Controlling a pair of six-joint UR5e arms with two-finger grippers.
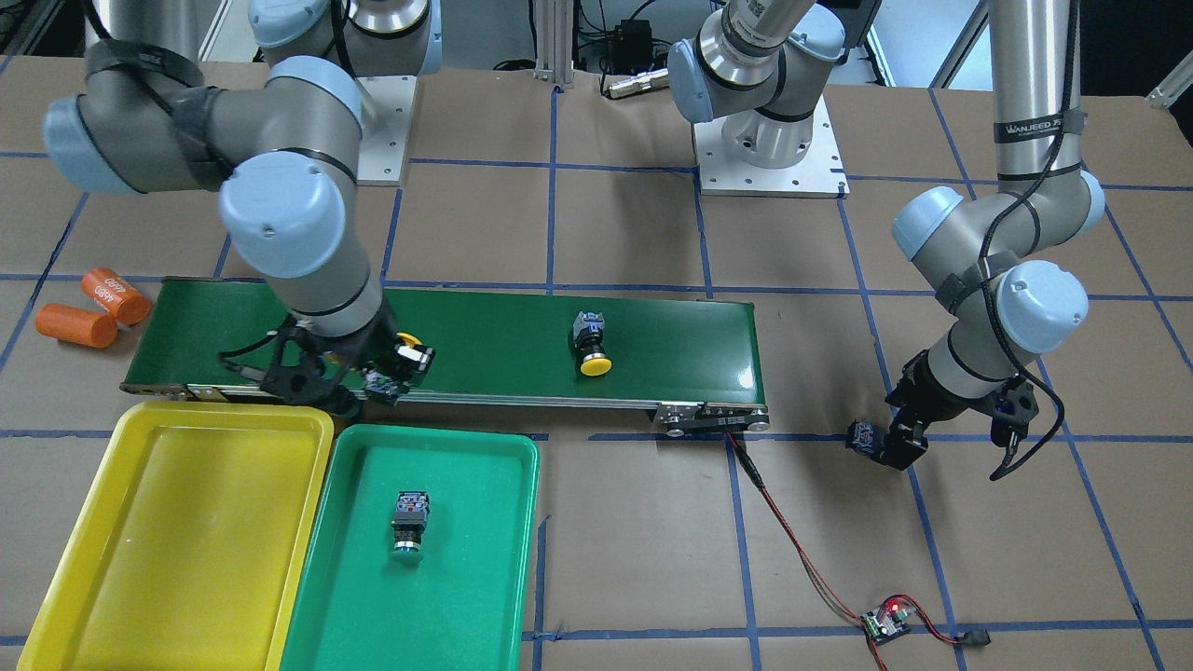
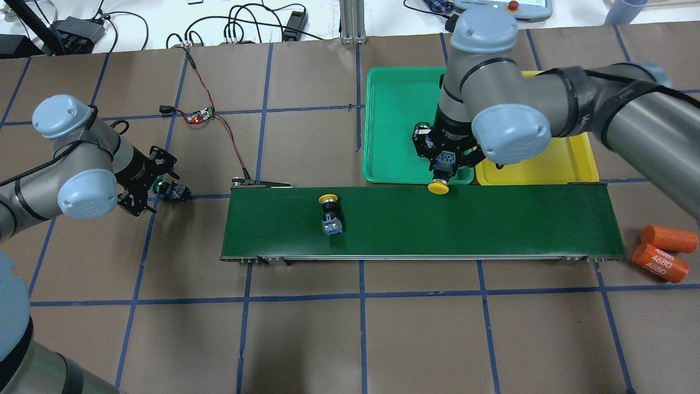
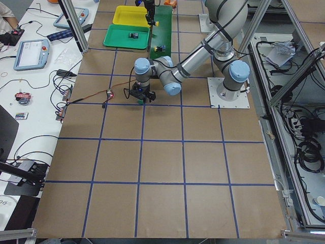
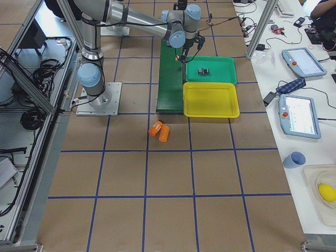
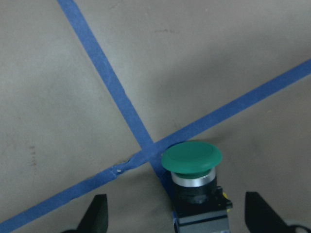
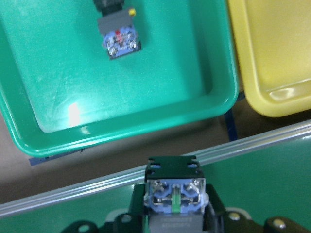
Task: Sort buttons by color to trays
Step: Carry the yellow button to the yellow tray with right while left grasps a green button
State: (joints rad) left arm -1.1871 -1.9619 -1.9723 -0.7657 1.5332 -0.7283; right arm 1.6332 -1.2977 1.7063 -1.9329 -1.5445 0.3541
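A green button (image 5: 192, 160) lies on the brown paper over a blue tape cross, between the wide-apart fingers of my open left gripper (image 2: 158, 191), which do not touch it. Over the conveyor's edge by the trays, my right gripper (image 2: 440, 164) is shut on a yellow button (image 2: 438, 187); the right wrist view shows that button's blue-grey contact block (image 6: 172, 191). Another yellow button (image 2: 330, 210) lies on the belt. A second green button (image 1: 408, 527) rests in the green tray (image 1: 466, 578). Beside it, the yellow tray (image 1: 186, 522) holds nothing.
The long dark-green conveyor belt (image 2: 492, 224) runs across the table in front of the trays. Two orange cylinders (image 2: 661, 254) lie past its right end. A small circuit board (image 2: 199, 116) with red wires leading to the belt sits near my left gripper.
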